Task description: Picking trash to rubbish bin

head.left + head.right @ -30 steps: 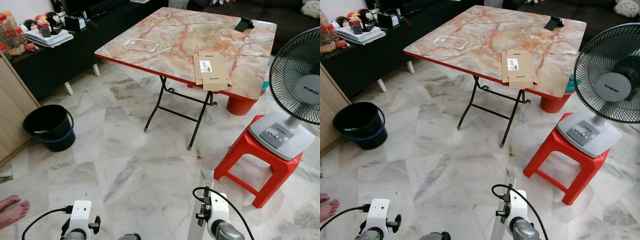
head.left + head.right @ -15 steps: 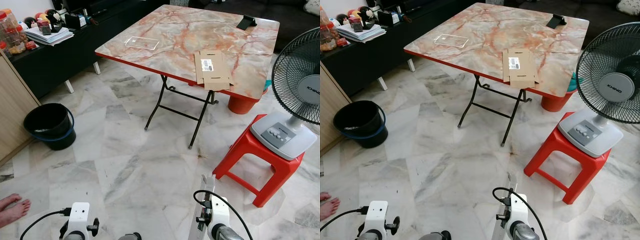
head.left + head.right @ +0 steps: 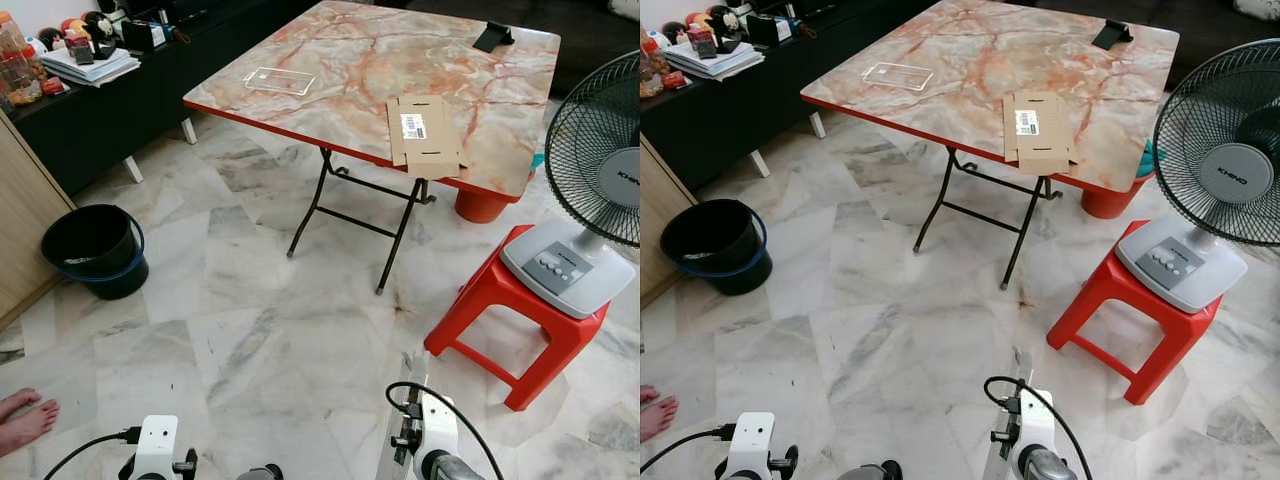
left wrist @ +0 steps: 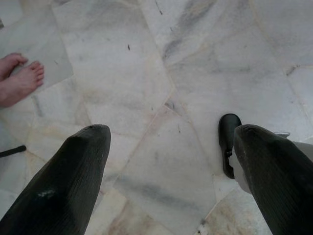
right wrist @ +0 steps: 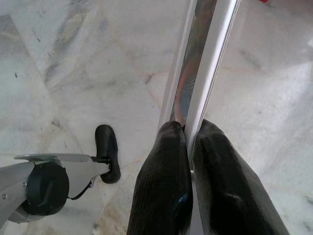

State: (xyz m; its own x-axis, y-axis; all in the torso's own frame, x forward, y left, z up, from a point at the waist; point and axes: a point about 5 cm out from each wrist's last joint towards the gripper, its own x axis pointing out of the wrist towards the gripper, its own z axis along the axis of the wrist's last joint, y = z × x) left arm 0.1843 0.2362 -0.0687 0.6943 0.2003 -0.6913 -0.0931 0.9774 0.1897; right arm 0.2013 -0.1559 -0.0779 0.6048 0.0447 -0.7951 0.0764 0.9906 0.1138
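1. The right gripper is pinched on a thin, shiny flat strip, held low at the robot's right side; the strip sticks out forward past the fingertips over the marble floor. In the head view its pale edge shows just ahead of the right wrist.
2. The left gripper hangs idle with its fingers spread wide and nothing between them, floor below. A person's bare foot rests on the floor close by.
3. The bin, a black bucket with a blue band, stands on the floor to the left of the table, against a wooden cabinet.
4. Key relation: from the held strip, the bin lies ahead and well off to the robot's left, so it is on the far side from the carrying arm. I judge a turn left and a walk are needed before any drop.
5. More trash lies on the table: a flattened carton at the near edge and a clear tray toward the bin side.
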